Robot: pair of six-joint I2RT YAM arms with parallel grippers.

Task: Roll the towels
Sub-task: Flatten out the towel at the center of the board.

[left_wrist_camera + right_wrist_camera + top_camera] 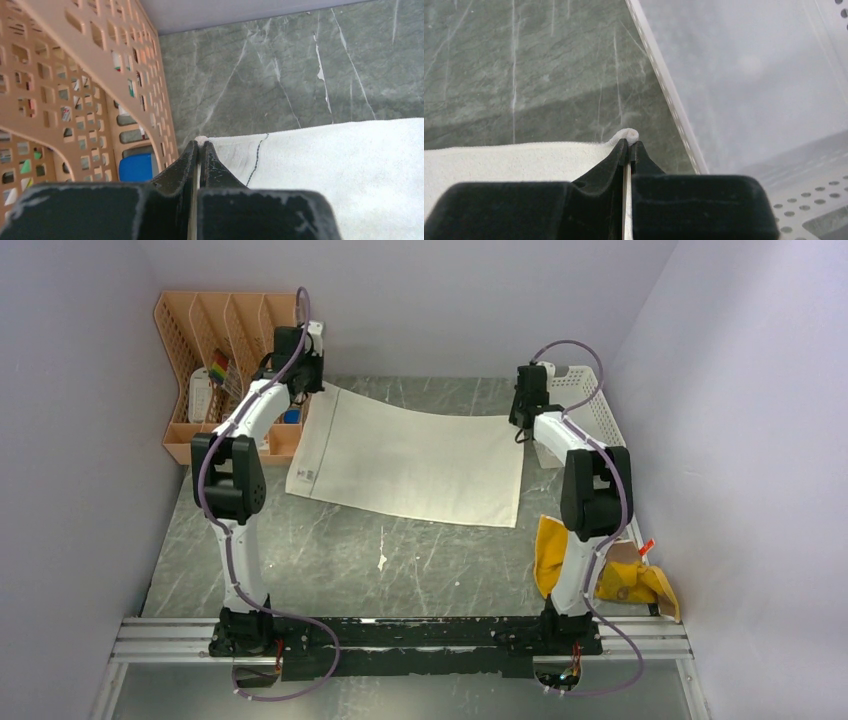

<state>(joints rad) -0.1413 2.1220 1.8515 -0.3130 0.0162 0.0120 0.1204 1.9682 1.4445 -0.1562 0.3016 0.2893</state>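
The large cream-white towel (410, 462) is spread over the far half of the table, its far edge lifted. My left gripper (305, 383) is shut on its far left corner; in the left wrist view the corner pokes out between the closed jaws of that gripper (200, 145), with the towel (350, 170) stretching right. My right gripper (522, 418) is shut on the far right corner, seen in the right wrist view as a bunched tip at the gripper (629, 143), the towel (499, 165) running left. A mustard-yellow towel (552, 552) lies crumpled by the right arm's base. A brown bit (625, 552) shows beside it.
An orange plastic rack (205, 360) with small items stands at the far left, close to my left gripper (75, 100). A white mesh basket (590, 405) stands at the far right, next to my right gripper (774, 100). Walls enclose the table on three sides.
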